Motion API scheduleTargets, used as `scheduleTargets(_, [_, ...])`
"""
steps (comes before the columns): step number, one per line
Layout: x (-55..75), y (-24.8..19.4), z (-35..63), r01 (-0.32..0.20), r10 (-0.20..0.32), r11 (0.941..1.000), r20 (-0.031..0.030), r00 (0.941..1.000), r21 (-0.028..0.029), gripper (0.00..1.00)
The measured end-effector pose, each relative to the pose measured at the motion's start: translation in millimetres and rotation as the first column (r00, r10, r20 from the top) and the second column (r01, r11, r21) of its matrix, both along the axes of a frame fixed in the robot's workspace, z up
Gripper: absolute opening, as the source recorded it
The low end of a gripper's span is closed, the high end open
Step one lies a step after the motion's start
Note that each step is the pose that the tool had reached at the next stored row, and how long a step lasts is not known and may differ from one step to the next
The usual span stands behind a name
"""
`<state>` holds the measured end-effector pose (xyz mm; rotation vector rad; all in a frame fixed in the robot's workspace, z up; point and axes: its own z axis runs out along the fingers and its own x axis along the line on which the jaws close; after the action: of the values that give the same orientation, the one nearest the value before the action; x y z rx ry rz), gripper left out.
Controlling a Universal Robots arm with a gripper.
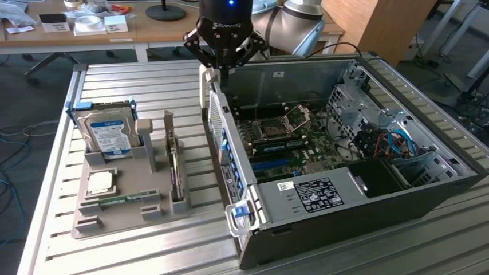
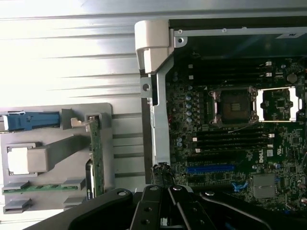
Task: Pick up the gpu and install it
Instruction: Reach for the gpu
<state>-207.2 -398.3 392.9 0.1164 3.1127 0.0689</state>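
Grey plastic is lying nearest us: a holder tray (image 1: 114, 229) on the slatted metal table (image 1: 137, 255). We are seeing the gpu (image 1: 176, 166) standing on edge in the tray's slot on the side facing the open computer case (image 1: 344, 200), untouched. Behind, the blue-labelled hard drive (image 1: 111, 134) is standing upright. Farther back, the gripper (image 1: 222, 69) is hovering over the case's far rear corner, its fingers (image 2: 147, 207) pinched together, gripping nothing.

Ribbed bare-metal table (image 1: 153, 80), matt grey plastic tray (image 1: 114, 219), dark sheet-metal computer case (image 1: 367, 220).
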Motion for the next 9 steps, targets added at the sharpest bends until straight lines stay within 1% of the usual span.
scheduleTargets(9, [-20.9, 0.0, 0.0, 0.0, 0.0, 1.0, -0.0001, 1.0, 0.0, 0.11])
